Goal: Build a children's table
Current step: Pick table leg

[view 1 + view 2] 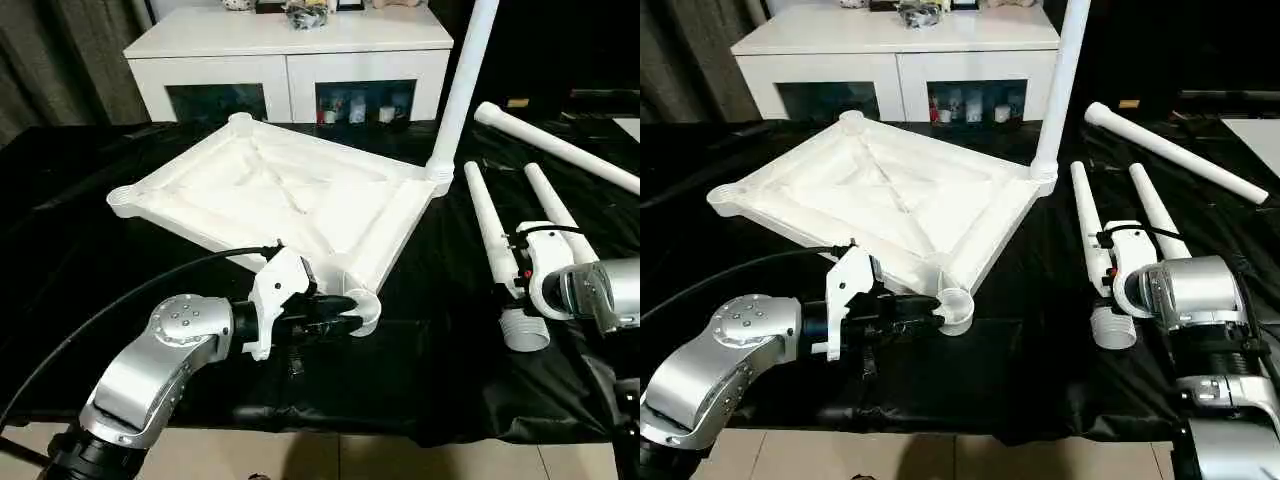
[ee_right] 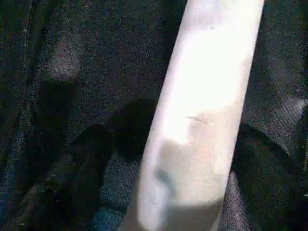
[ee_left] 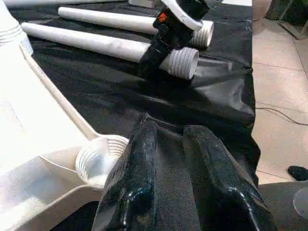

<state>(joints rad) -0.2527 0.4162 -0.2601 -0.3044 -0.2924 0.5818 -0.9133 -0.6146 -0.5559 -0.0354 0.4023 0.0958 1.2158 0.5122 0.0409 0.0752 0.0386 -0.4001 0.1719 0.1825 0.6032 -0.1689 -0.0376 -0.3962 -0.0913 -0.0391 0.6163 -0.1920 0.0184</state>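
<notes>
The white table top point(image 1: 280, 190) lies upside down on the black cloth, ribbed side up. One leg point(image 1: 465, 80) stands upright in its far right corner socket. My left gripper point(image 1: 345, 322) sits at the near corner socket point(image 1: 365, 310). Its fingers point(image 3: 139, 159) are a little apart with only cloth between them, one of them beside the socket's rim point(image 3: 98, 159). Three loose legs lie to the right. My right gripper point(image 1: 520, 268) is over the nearest loose leg point(image 1: 490, 225) and open. Its fingers point(image 2: 82, 159) straddle that leg point(image 2: 197, 110), with a gap on one side.
Two more loose legs point(image 1: 555, 210) point(image 1: 560, 148) lie further right on the cloth. A white cabinet with glass doors point(image 1: 290, 60) stands behind the table. A black cable point(image 1: 120, 300) loops from my left arm. The cloth's front edge point(image 1: 400, 435) drops to a tiled floor.
</notes>
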